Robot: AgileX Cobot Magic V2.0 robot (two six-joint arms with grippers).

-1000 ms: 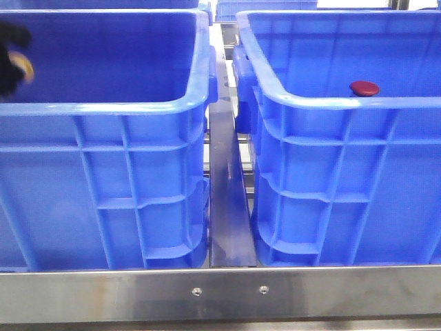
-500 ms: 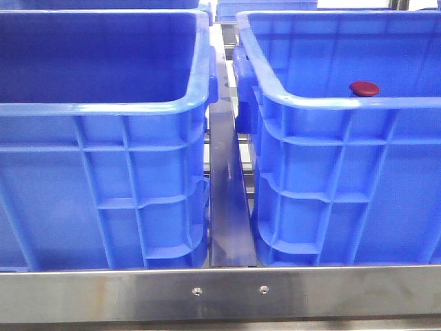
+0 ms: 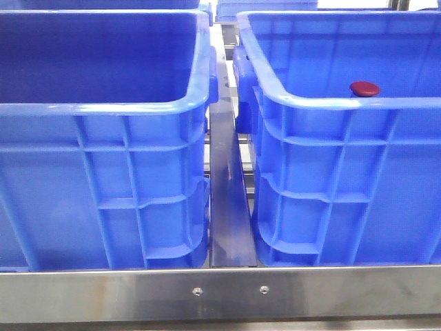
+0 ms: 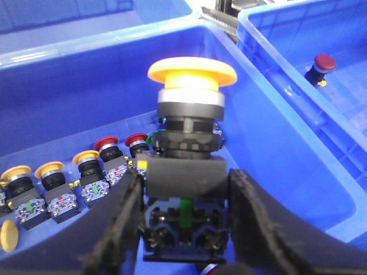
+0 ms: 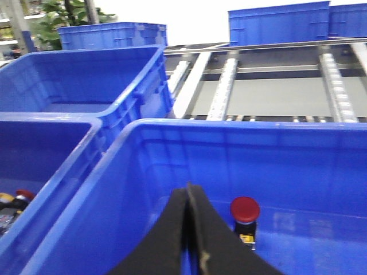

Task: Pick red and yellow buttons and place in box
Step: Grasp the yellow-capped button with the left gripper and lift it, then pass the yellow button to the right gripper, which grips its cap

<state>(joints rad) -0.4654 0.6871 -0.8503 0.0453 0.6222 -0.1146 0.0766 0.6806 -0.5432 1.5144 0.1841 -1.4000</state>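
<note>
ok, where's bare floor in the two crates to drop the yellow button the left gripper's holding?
Right blue plastic crate: bare floor all around its lone red mushroom button, so it's the open spot. Left blue plastic crate: crowded, a row of red and yellow buttons lines its floor. The left gripper clamps the yellow mushroom-cap button.

Steel roller conveyor (image 5: 275, 86), potted plant (image 5: 54, 17), bright backlight behind.

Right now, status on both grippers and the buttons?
Left gripper shut on yellow button, over the supply crate. Right gripper shut, empty. Red button already in box. Nothing blocking.
</note>
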